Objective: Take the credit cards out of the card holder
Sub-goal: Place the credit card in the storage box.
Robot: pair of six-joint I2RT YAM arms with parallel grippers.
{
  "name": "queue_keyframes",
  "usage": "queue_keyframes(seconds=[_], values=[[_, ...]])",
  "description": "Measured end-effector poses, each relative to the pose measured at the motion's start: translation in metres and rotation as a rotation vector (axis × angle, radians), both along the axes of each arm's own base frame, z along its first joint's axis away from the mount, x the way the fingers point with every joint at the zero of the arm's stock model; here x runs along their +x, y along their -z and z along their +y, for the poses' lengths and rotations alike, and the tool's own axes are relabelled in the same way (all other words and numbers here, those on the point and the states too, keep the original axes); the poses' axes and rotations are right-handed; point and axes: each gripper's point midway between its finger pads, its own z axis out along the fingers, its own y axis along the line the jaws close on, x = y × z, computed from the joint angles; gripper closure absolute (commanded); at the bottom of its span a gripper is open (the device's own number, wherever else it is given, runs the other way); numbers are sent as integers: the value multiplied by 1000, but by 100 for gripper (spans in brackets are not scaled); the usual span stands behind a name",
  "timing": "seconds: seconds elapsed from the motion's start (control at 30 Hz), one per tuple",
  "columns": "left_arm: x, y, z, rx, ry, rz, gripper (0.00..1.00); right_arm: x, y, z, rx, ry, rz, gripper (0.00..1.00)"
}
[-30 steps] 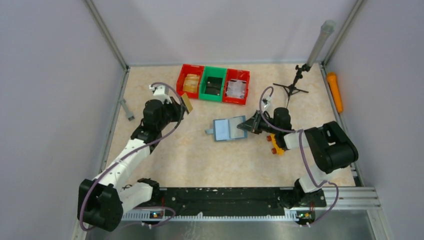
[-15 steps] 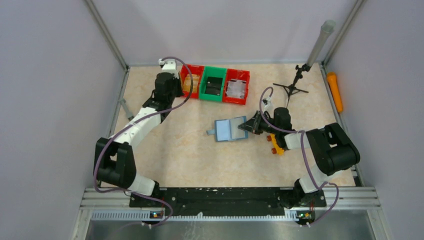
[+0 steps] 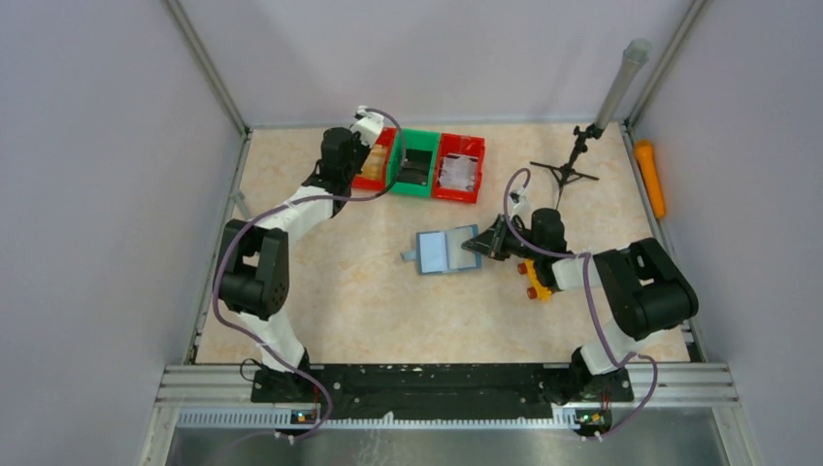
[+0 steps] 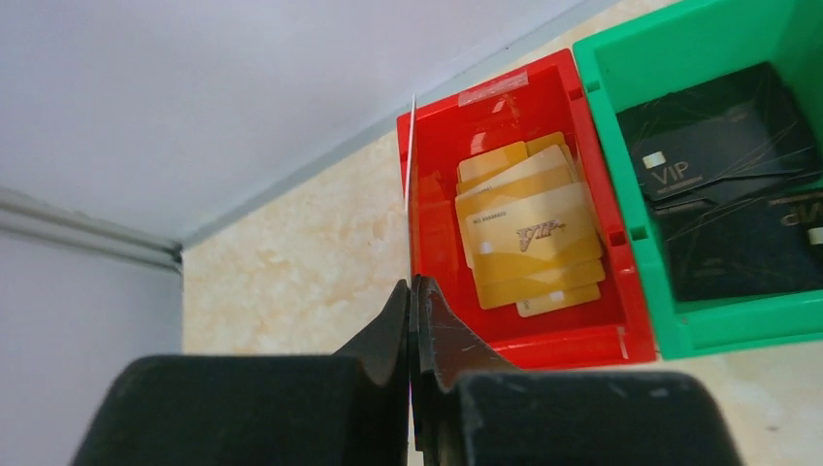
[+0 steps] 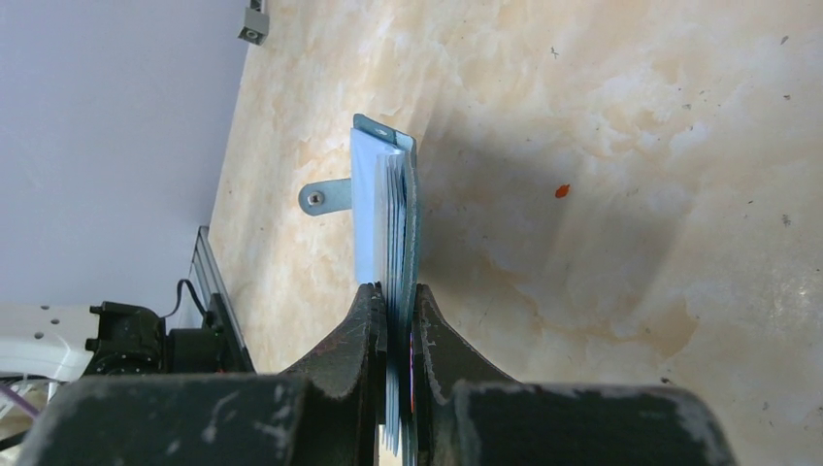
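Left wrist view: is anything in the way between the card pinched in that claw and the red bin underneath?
Nothing visible. The left claw holds a thin card edge-on right above the red bin's open top, near one side wall. Inside lie only gold cards, which it would likely land on.

The gold card (image 4: 529,233) and black card (image 4: 679,175) each read "VIP".

The left arm (image 3: 291,209) stretches far forward and slightly right. The left gripper (image 4: 410,291) is pinched tight on a card (image 4: 411,175) held edge-on. The right arm (image 3: 636,282) folds low, forearm reaching left, and the right gripper (image 5: 398,306) is clamped on the holder (image 5: 374,214).
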Motion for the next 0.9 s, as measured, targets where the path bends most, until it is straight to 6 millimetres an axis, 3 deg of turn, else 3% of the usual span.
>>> queue_keyframes(seconds=[0.2,0.53,0.77,0.9], values=[[24,16,-8,229,125,-10,100,-1,-1,2,16,-11,8,100],[56,43,-36,444,349,0,100,-3,2,5,37,-24,29,100],[69,55,-26,529,314,31,100,-3,0,6,51,-26,29,100],[70,72,-14,579,271,76,100,-3,1,7,55,-31,31,100]])
